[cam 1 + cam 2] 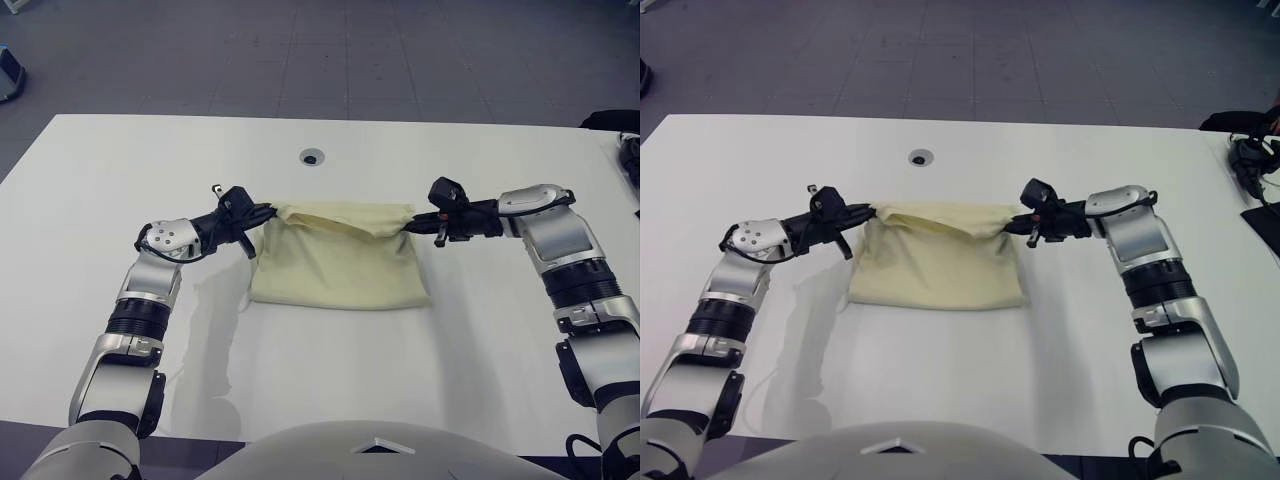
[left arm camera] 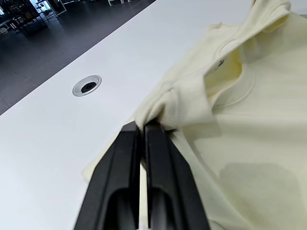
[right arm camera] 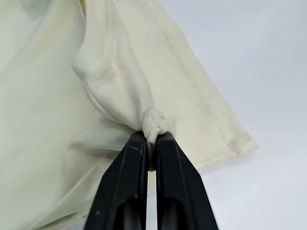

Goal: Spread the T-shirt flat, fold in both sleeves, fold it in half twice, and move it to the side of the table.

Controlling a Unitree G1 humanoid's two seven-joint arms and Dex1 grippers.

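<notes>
Folded and pinched at two corners, mid-surface on the white table (image 1: 100,200).
Lying there as a rough cream rectangle, the T-shirt (image 1: 340,265), near edge on the tabletop, far edge sagging between the arms. Clamped shut on its far left corner, the left gripper (image 2: 143,125); clamped on the bunched far right corner, the right gripper (image 3: 152,136). Just beyond, a round grommet (image 1: 312,156).

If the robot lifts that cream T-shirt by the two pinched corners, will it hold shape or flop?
Probably flop: the T-shirt sags and wrinkles between the left gripper and right gripper. Likely light, since small pinches of bunched cloth hold it. Its lower part rests on the table and would probably trail behind.
</notes>
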